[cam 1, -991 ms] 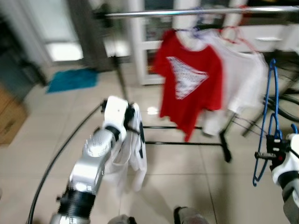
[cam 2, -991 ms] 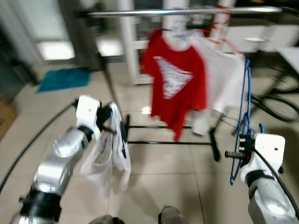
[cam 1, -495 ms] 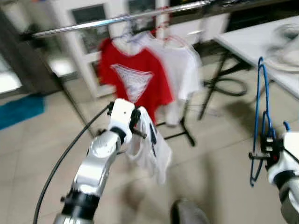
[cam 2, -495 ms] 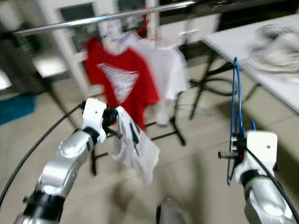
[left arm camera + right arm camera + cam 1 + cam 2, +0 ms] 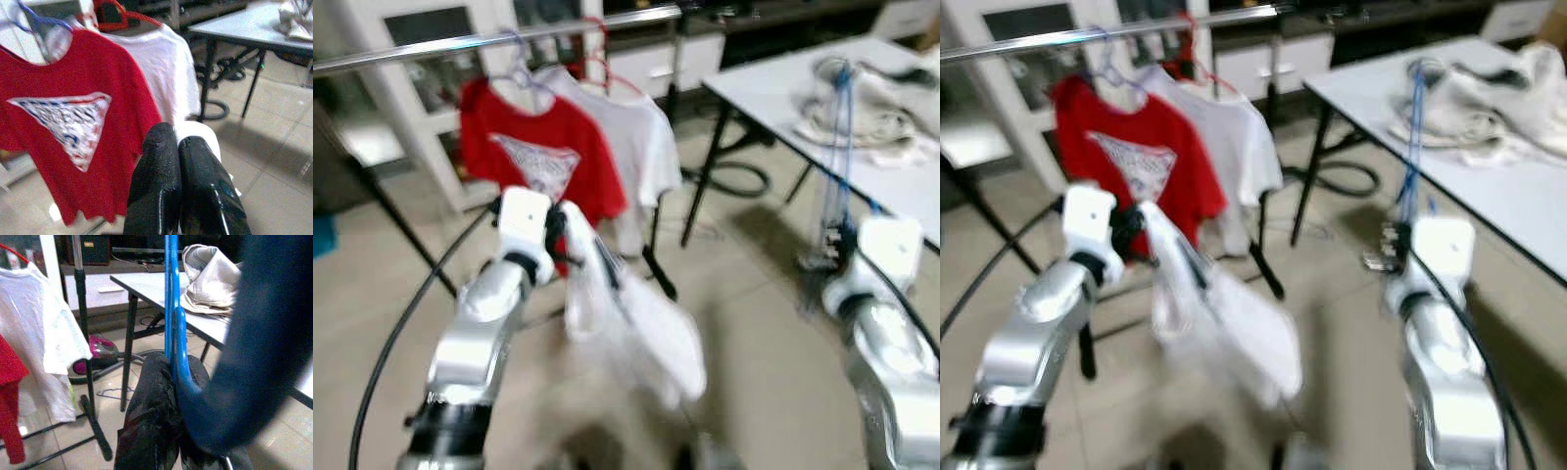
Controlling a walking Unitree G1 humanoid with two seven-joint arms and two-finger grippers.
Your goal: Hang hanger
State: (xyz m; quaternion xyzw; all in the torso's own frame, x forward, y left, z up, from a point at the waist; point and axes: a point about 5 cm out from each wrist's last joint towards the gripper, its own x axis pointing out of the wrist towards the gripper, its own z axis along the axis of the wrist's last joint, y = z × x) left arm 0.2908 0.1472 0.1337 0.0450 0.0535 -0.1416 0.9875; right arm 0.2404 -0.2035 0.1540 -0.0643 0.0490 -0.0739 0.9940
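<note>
Blue hanger [image 5: 172,308] stands upright, clamped in the right gripper [image 5: 171,382]; left gripper [image 5: 178,161], pinched on a white garment [image 5: 626,313], faces the rail [image 5: 460,44] ahead. Hanging appears undone.

blue hanger [image 5: 170,293]: glossy plastic | horizontal rail [image 5: 460,44]: polished metal | red T-shirt [image 5: 73,122]: matt cloth, printed | white garment [image 5: 626,323]: soft cloth | floor [image 5: 274,171]: smooth tile | left gripper [image 5: 181,166] fingers: textured black rubber
</note>
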